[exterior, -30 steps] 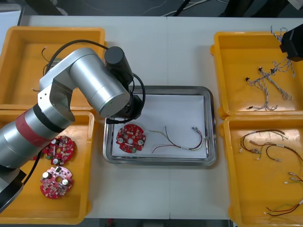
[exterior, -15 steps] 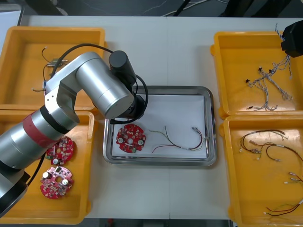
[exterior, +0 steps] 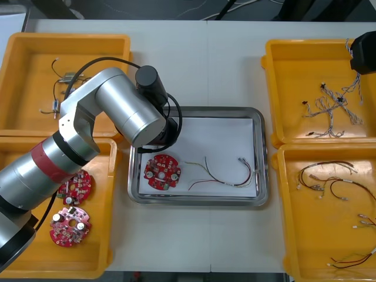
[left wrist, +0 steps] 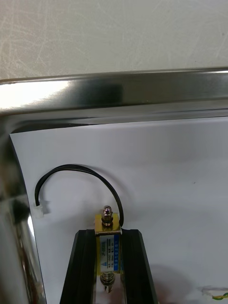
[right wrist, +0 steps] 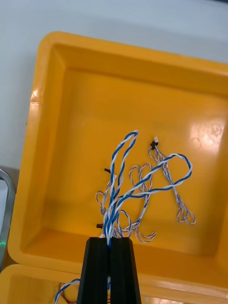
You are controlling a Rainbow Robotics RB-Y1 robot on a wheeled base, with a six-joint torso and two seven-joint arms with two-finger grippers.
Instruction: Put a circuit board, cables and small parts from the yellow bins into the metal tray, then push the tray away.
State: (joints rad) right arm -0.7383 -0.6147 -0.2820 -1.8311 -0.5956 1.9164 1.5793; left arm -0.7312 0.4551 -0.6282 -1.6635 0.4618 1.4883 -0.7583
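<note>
Small metal part [left wrist: 108,240] in left hand [left wrist: 108,232], cable [right wrist: 111,216] in right hand [right wrist: 110,241]

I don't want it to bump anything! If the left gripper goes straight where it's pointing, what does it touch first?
Probably the white lining in the metal tray, just past the small metal part the left gripper holds; the tray's wall comes after. Depth is hard to judge.

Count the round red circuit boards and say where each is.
3. One circuit board lies in the metal tray; two more lie in the near left yellow bin. The left arm may hide others.
</note>
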